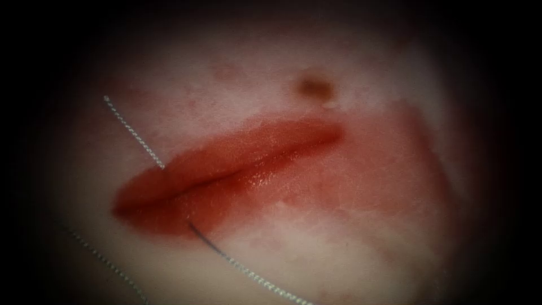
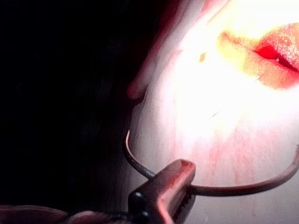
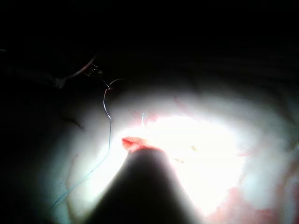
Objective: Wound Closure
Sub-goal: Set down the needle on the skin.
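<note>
**Left hand pinching the needle, off to the side of the cut**

My left hand (image 2: 180,193) was pressed together on the needle (image 2: 233,189), gripping it around mid-curve, so both ends arced out free of the tissue (image 2: 187,121). I saw the same hand small and far off in the right wrist view, thread (image 3: 108,126) trailing from it down toward the cut (image 1: 226,175). In the endoscope view, thread crossed the cut near its left end. I couldn't tell my right hand's state.

- The thread (image 1: 133,131) ran out of the endoscope view's lower edge.
- One end of the needle (image 2: 243,188) was cut off by the left wrist view's edge.
</note>
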### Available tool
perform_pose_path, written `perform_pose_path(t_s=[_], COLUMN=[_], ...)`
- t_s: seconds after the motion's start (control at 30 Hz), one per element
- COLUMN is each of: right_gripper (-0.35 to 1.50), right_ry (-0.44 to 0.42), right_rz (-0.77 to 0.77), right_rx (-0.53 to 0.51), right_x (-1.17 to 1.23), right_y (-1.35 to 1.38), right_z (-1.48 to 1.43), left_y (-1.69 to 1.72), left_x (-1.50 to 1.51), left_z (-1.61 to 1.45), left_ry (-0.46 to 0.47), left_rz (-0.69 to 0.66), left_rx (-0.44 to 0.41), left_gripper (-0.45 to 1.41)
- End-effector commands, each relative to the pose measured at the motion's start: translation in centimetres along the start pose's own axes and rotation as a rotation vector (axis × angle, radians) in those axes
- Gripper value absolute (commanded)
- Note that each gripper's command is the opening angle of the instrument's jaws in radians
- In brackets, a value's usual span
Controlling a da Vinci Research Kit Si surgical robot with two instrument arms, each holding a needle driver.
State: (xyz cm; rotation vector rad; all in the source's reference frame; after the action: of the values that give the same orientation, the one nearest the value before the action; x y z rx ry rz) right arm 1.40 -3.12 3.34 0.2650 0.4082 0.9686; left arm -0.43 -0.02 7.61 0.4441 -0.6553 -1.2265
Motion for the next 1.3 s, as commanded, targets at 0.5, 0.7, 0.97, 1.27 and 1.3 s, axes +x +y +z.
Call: perform_pose_path(t_s=[0.5, 0.7, 0.97, 1.27, 1.3], right_gripper=[0.94, 0.64, 0.44, 0.27, 0.22], right_ry=[0.208, 0.363, 0.414, 0.208, 0.195], right_rz=[0.067, 0.133, 0.166, 0.035, 0.033], right_rx=[-0.016, 0.013, 0.039, 0.203, 0.201], right_x=[0.63, 0.58, 0.47, 0.08, 0.07], right_y=[-0.88, -0.81, -0.64, -0.68, -0.69], right_z=[1.35, 1.44, 1.39, 1.39, 1.36], left_y=[0.02, -0.03, -0.07, -0.08, -0.08], left_x=[-0.01, -0.05, -0.07, -0.06, -0.07], left_z=[0.11, 0.04, 0.05, 0.06, 0.05], left_ry=[0.075, 0.082, 0.065, 0.061, 0.058], left_rz=[0.019, 0.020, 0.009, 0.009, 0.009], left_rx=[-0.137, -0.105, -0.020, -0.004, 0.000], left_gripper=[-0.45, -0.45, -0.45, -0.45, -0.45])
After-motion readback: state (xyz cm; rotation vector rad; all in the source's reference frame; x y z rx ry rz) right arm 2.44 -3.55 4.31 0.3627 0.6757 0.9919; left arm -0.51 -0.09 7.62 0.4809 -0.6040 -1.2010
